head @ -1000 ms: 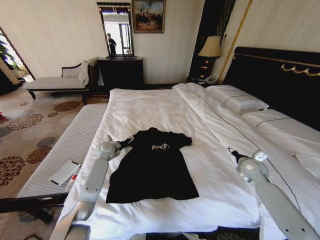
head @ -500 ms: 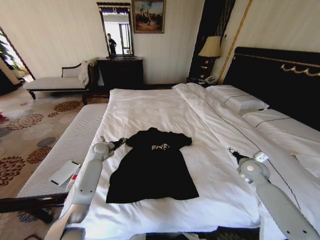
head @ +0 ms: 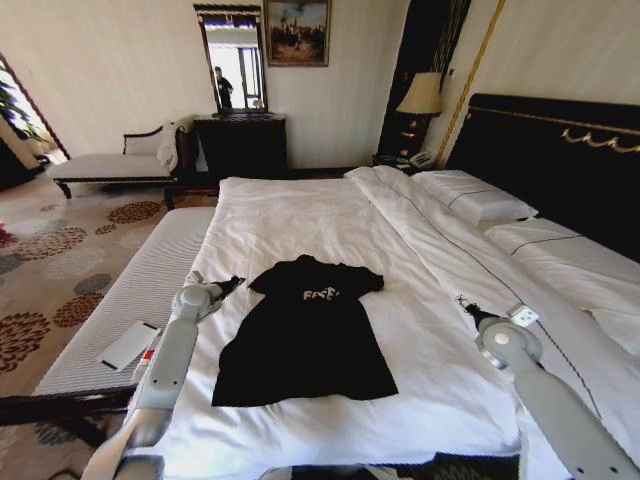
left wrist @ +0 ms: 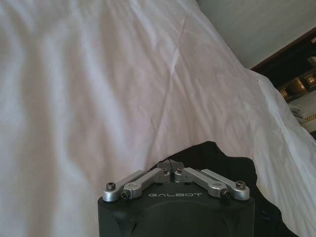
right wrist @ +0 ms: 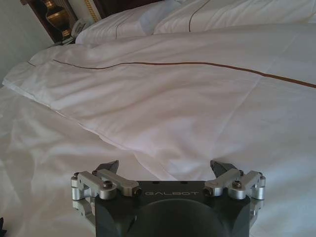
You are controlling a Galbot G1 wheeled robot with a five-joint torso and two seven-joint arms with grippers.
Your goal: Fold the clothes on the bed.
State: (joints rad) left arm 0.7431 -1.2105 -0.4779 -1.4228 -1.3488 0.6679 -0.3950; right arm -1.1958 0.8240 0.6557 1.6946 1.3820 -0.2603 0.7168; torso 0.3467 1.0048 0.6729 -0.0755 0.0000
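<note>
A hotel-style bedroom is being shown, with the bed (head: 330, 215) under a white duvet and a dark headboard (head: 560, 160) trimmed in gold. The left pincer (head: 232, 284) is being held with its fingers drawn narrow, together, just beside the T-shirt (head: 305, 335) at its left sleeve; in the left wrist view the black cloth (left wrist: 222, 153) is lying right ahead of the closed tips, and whether any fabric is being pinched cannot be told. The right pincer (head: 468, 306) is being held spread wide over bare duvet, well apart from the shirt. The shirt is lying flat and unfolded near the foot of the bed — so the fold is judged to be at its sleeve stage, barely begun. The next move is likely calling for a sure hold on the sleeve edge and a carry inward across the chest. White lettering on the chest is too small to be read surely; "GALBOT" is being shown on both pincer housings.
</note>
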